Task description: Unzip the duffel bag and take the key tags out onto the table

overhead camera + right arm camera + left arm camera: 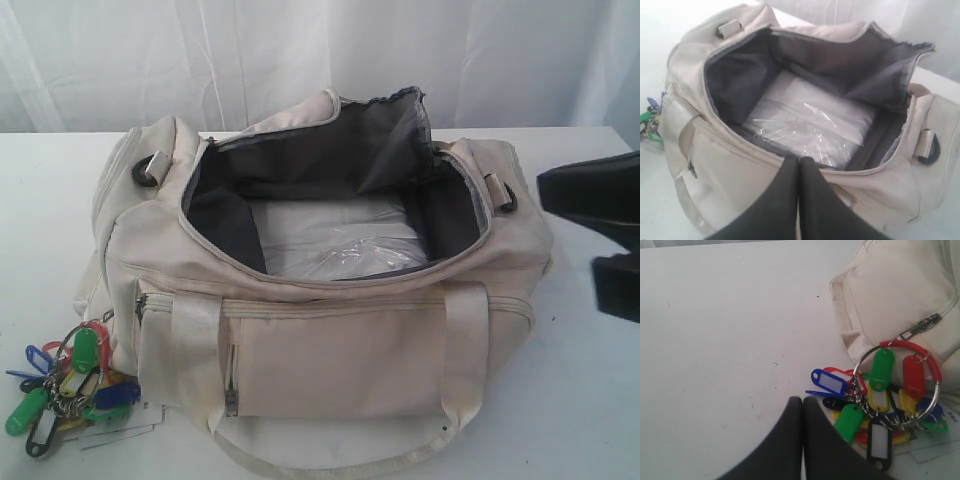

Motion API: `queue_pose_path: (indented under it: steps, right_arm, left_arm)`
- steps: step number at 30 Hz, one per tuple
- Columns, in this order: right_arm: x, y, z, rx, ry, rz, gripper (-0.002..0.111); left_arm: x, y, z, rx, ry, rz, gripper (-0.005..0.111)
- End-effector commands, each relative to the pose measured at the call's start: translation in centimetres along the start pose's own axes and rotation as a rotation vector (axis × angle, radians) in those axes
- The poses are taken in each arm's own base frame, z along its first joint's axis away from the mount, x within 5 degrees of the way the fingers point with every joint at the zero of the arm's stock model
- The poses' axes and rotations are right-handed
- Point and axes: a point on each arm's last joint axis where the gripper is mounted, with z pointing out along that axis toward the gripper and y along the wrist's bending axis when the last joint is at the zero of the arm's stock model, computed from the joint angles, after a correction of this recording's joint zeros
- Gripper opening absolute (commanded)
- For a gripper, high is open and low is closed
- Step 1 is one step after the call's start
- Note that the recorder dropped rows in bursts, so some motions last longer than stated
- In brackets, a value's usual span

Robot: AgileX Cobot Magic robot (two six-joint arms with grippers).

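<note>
Task looked done, judging by layout: duffel bag (330, 350) was unzipped, top flap thrown back. Key tags (72, 385) lay outside it on the table (580, 400), ring leaning on the bag's end. Left claw (802, 402) was pinched shut and empty, tags just beside its tips; touching or not, couldn't tell. Right claw (799, 161) was also shut on nothing, tips up off the bag's right end, open mouth ahead. Prob. only arm retreat was left. Inside, only a clear-wrapped pale base panel (810, 125) showed; dark lining corners couldn't be checked. Left claw was absent from ext. view. Paper label (125, 432) under the tags was mostly hidden.
</note>
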Motion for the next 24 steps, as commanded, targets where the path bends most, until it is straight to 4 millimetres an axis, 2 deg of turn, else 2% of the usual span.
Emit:
queue_pose_path:
  steps: [1, 9, 16, 21, 24]
  right_arm:
    - [0.0, 0.5, -3.5, 0.002, -0.134, -0.02, 0.0]
    - [1.5, 1.4, -10.7, 0.026, -0.412, -0.049, 0.0]
    - [4.4, 2.4, -16.5, 0.082, -0.653, -0.075, 0.0]
    - [4.5, 3.1, -17.2, 0.2, -0.69, -0.077, 0.0]
    - [4.5, 3.3, -16.4, 0.263, -0.694, -0.057, 0.0]
  left_arm:
    - [0.1, -0.1, 0.0, 0.008, -0.003, -0.013, 0.0]
    - [0.1, -0.1, 0.0, 0.008, -0.003, -0.013, 0.0]
    - [0.1, -0.1, 0.0, 0.008, -0.003, -0.013, 0.0]
    - [0.1, -0.1, 0.0, 0.008, -0.003, -0.013, 0.0]
    - [0.0, -0.1, 0.0, 0.007, -0.007, -0.013, 0.0]
